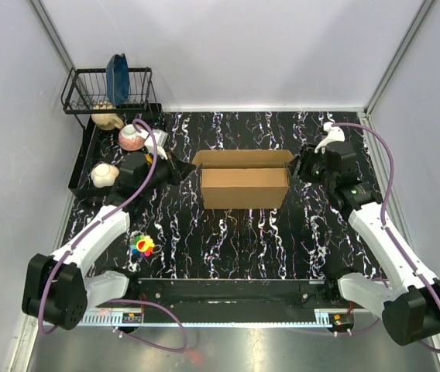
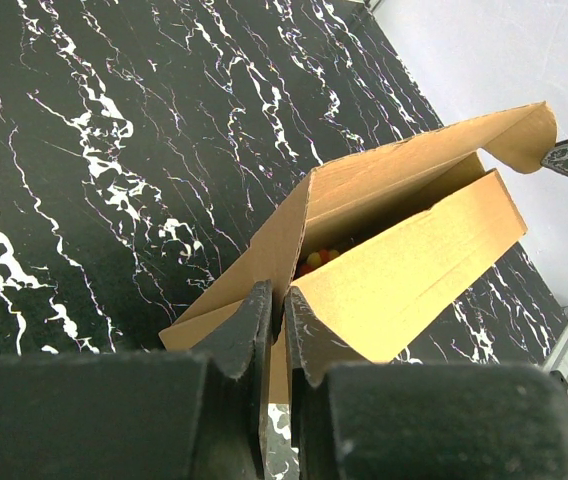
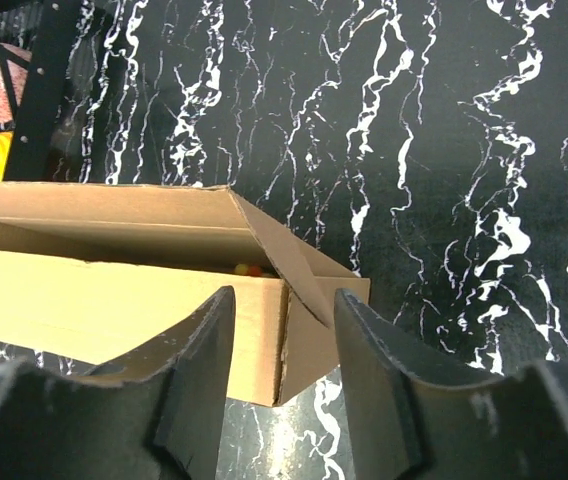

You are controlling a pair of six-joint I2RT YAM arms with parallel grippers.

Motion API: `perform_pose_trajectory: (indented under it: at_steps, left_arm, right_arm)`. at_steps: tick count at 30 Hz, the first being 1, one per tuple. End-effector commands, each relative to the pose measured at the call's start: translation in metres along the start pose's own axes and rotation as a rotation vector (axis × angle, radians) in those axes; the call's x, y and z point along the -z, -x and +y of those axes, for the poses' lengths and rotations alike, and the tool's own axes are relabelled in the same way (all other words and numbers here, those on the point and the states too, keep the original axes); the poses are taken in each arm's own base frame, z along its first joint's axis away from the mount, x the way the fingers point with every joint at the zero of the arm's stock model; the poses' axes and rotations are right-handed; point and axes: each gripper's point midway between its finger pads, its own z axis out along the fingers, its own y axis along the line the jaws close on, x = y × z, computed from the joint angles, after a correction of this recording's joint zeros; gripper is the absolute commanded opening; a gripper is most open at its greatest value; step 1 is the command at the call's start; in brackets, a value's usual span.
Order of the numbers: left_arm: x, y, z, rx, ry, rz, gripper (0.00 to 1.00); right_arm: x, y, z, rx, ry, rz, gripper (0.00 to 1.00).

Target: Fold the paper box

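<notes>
A robot test booth in a lab: plain white walls [image 1: 243, 46] on metal posts [image 1: 394, 54] close in a black marbled table [image 1: 228, 240], with two arms [image 1: 100, 232] bolted to a rail [image 1: 228, 291] at its edge. Beyond and left of the left pincer [image 1: 185, 168], a wire dish rack [image 1: 108, 85] and bowls [image 1: 104, 174] serve as props

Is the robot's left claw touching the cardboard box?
Touching. The left wrist view shows the left gripper pinching the paper box: a strip of its end flap sits wedged between the nearly shut jaws.
</notes>
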Motion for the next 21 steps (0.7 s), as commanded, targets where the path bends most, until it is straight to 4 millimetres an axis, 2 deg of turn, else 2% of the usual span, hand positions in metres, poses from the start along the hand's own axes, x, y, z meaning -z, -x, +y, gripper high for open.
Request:
perform_pose_trajectory:
  at_steps: [1, 9, 21]
  left_arm:
    - [0.001, 0.024, -0.010, -0.046, -0.016, -0.067, 0.08]
    - [0.001, 0.023, -0.010, -0.047, -0.017, -0.065, 0.08]
    - [0.001, 0.023, -0.011, -0.050, -0.021, -0.062, 0.08]
  right_arm:
    - [0.000, 0.023, 0.002, 0.022, -0.019, -0.079, 0.54]
    - [-0.001, 0.027, -0.005, 0.034, -0.052, -0.108, 0.57]
    - [-0.016, 0.027, -0.002, 0.068, -0.027, -0.103, 0.52]
